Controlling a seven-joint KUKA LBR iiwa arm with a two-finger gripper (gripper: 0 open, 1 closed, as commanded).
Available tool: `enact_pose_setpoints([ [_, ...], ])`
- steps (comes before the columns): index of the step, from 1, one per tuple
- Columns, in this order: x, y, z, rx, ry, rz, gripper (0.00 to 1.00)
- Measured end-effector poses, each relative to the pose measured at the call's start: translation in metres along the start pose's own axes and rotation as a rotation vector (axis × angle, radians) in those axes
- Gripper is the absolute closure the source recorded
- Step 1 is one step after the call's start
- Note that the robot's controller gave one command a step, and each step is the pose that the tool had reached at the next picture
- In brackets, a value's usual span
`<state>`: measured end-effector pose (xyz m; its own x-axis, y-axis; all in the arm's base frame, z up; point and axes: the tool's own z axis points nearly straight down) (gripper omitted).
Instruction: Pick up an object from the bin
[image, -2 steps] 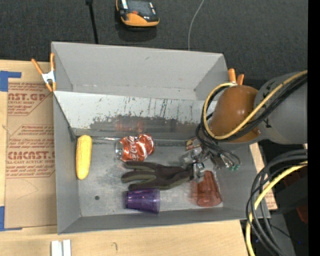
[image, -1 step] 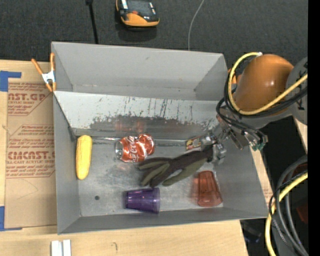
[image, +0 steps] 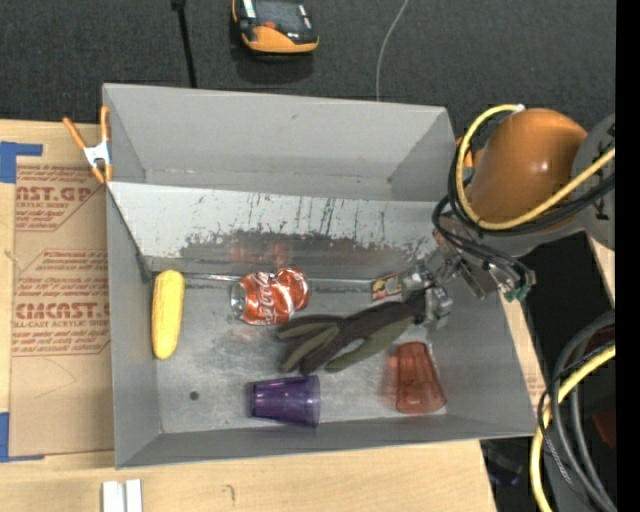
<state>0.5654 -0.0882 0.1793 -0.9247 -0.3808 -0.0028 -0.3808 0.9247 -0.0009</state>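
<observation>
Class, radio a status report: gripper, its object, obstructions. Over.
Gripper at cuff of dark glove, right side of bin. Glove lies flat, mid-bin. Red cup close beside; crushed can near glove's far end.

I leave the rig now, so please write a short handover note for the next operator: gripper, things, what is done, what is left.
Gripper: low at the right side of the bin, at the cuff end of the dark glove; a grip cannot be confirmed.
Things: glove lies flat mid-bin; crushed red soda can beside its finger end; purple cup on its side below it in the view; translucent red cup below the gripper; yellow corn cob by the left wall.
Done: nothing lifted.
Left: grasp one thing and lift it out.
</observation>
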Motion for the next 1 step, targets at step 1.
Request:
enact_pose_setpoints([
  [1, 0.0041, -0.0252, -0.0534, -0.003, 0.004, 0.003, 1.00],
])
